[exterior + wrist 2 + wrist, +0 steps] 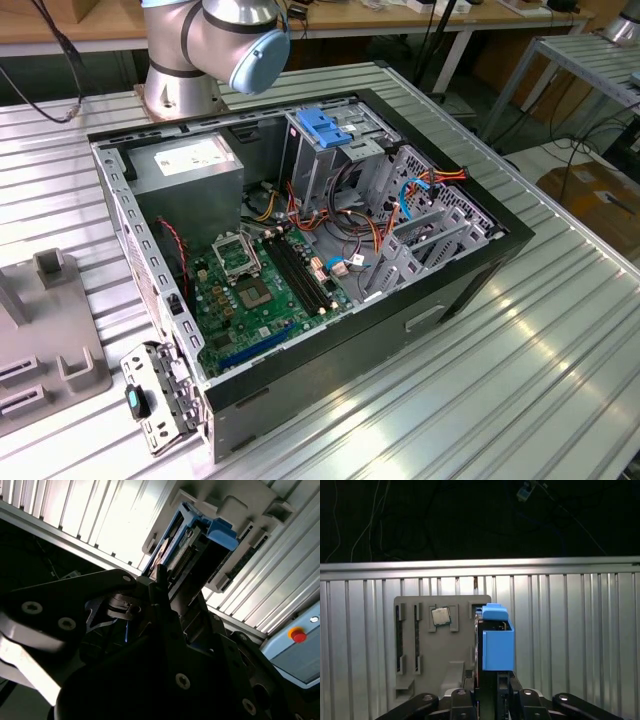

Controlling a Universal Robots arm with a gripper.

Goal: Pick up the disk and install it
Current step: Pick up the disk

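Note:
In both wrist views the disk (498, 642) (200, 545) stands on edge, a grey metal slab with a bright blue plastic frame. My gripper (490, 682) (162, 587) is shut on it, with one dark finger against each flat face. The disk sits over the grey holder plate (420, 630) (240, 505) on the ribbed metal table; it no longer touches the plate. In the exterior view the open computer case (480, 250) lies on its side, with the arm's base (185, 85) behind it.
A small square chip (440, 615) rests in a pocket of the holder plate. Inside the case are a blue bracket (325, 125) on the drive cage, a grey box with a white label (190, 160), the motherboard (255, 290) and loose cables (345, 265). A red button (299, 636) is nearby.

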